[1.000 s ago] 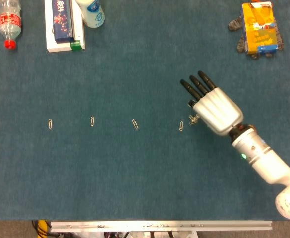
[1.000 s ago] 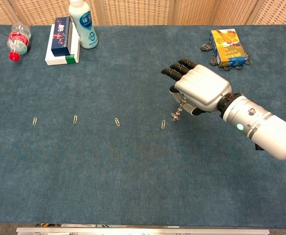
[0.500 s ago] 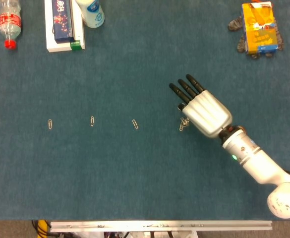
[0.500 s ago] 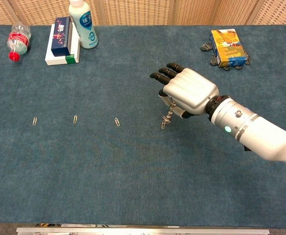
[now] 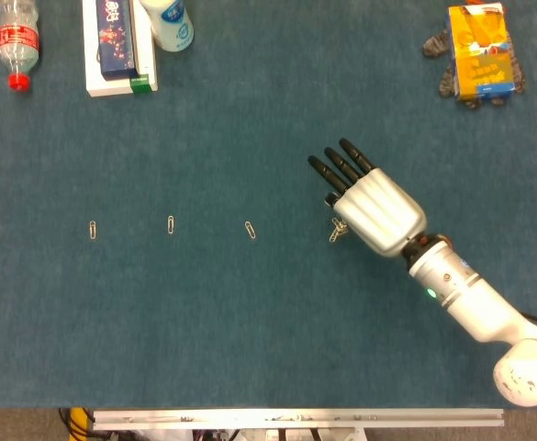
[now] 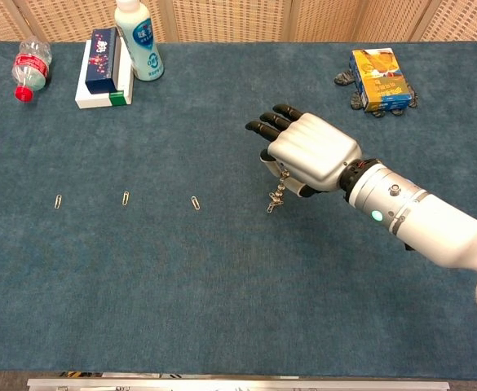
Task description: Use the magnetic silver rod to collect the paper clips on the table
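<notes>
The silver rod [image 6: 279, 189] is hanging down under the right hand [image 6: 310, 151], near the middle of the blue worktop [image 6: 222, 293]. The hand is holding it at the top, tucked under the palm, but most of the rod shows. The part that shows is pointing down toward the worktop and leaning a little to the left. Its long line is running up and down. Small shiny clips are sticking to the lower end of its bumpy chain of silver balls, and the lowest one [image 6: 271, 208] is hanging at the bottom tip, just over the cloth.

The black fingers [image 6: 272, 119] are reaching out flat and close together, pointing up and to the left, away from the arm. The thumb side is hidden under the hand, so I cannot tell just how it is pinching the rod.

Left of the rod, three paper clips are lying in a row: one near [image 6: 195, 202], one further [image 6: 125, 197], and one furthest away [image 6: 59, 201]. Each is lying flat and apart from the others.
</notes>
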